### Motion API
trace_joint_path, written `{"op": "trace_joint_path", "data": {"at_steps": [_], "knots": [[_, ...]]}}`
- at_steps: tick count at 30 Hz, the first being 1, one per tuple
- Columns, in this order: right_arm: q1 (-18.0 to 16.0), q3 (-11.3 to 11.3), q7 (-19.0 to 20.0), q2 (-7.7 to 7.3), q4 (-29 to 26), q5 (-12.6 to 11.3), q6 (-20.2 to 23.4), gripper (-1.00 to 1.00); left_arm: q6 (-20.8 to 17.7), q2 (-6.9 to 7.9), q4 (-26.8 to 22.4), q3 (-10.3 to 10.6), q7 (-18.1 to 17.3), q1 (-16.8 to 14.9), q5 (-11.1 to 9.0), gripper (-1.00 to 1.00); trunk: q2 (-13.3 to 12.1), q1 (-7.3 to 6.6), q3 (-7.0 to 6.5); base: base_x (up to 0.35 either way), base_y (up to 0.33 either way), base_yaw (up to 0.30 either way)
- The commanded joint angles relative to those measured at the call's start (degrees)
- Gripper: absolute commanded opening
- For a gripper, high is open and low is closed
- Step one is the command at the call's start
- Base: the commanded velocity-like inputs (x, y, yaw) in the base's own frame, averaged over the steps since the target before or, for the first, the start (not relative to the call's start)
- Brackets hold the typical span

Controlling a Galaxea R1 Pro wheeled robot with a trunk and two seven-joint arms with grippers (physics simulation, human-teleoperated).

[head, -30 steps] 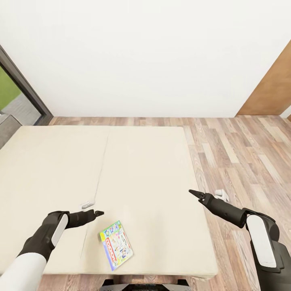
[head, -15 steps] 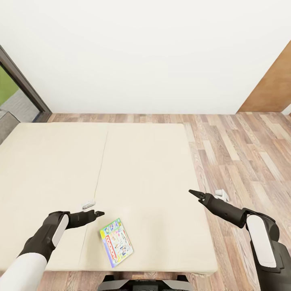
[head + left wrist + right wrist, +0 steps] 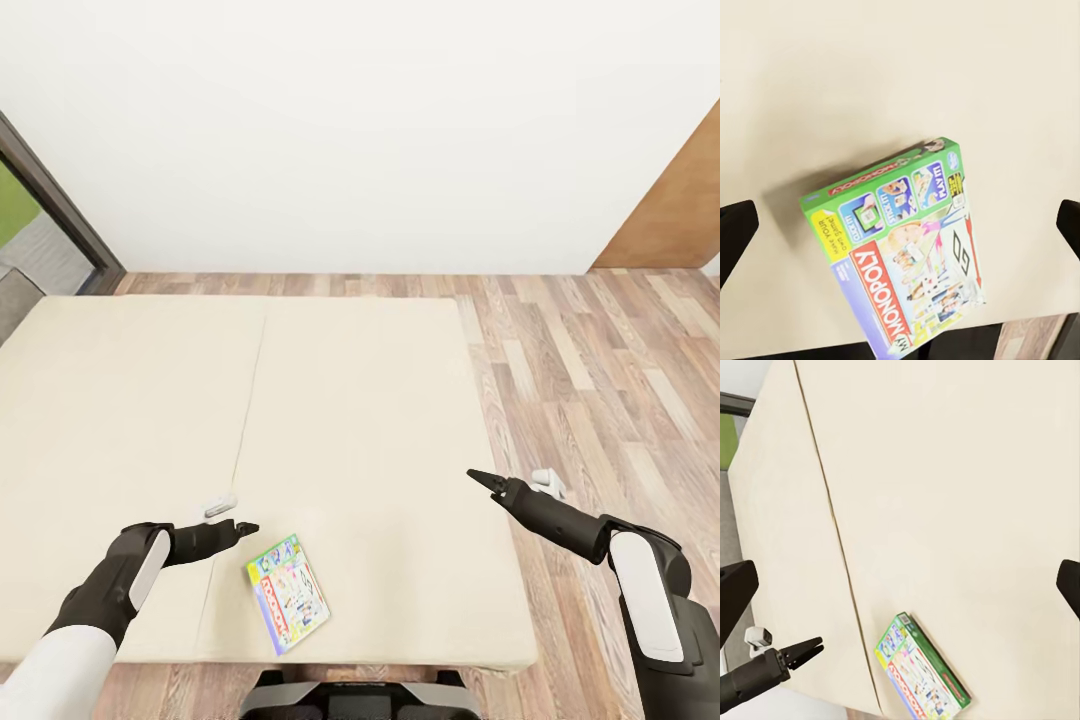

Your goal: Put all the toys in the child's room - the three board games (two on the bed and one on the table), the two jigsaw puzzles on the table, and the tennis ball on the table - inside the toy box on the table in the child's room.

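Observation:
A colourful Monopoly board game lies flat on the cream bed, near its front edge. My left gripper hovers open just left of the box, a short way apart from it. In the left wrist view the same board game sits below and between the spread fingers. My right gripper hangs open over the bed's right edge, well away from the box. The right wrist view looks across the bed at the board game and the left gripper. The toy box, the table and the other toys are out of view.
The bed has a seam running front to back. Wooden floor lies to the right and behind. A white wall stands at the back, a brown door at the right, a dark-framed window at the left.
The whole picture has shifted: the bed's front edge and my base now show more, so the camera has moved. Both arms and the board game keep their places.

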State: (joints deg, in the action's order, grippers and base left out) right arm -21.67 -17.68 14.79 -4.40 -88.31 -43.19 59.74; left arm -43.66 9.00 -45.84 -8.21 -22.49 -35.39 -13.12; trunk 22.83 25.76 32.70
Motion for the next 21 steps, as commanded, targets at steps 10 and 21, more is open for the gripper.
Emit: {"op": "trace_joint_path", "data": {"at_steps": [10, 21], "knots": [[-0.04, -0.15, 0.60, 0.01, -0.02, 0.55, 0.26, 1.00, 0.80, -0.03, -0.04, -0.14, -0.44, -0.03, -0.06, 1.00, 0.09, 0.03, 1.02, 0.000, 0.000, 0.000], [-0.04, -0.14, 0.59, 0.01, -0.02, 0.59, 0.26, 1.00, 0.86, 0.02, -0.04, -0.06, -0.45, -0.03, -0.10, 1.00, 0.09, 0.03, 2.06, 0.000, 0.000, 0.000]]}}
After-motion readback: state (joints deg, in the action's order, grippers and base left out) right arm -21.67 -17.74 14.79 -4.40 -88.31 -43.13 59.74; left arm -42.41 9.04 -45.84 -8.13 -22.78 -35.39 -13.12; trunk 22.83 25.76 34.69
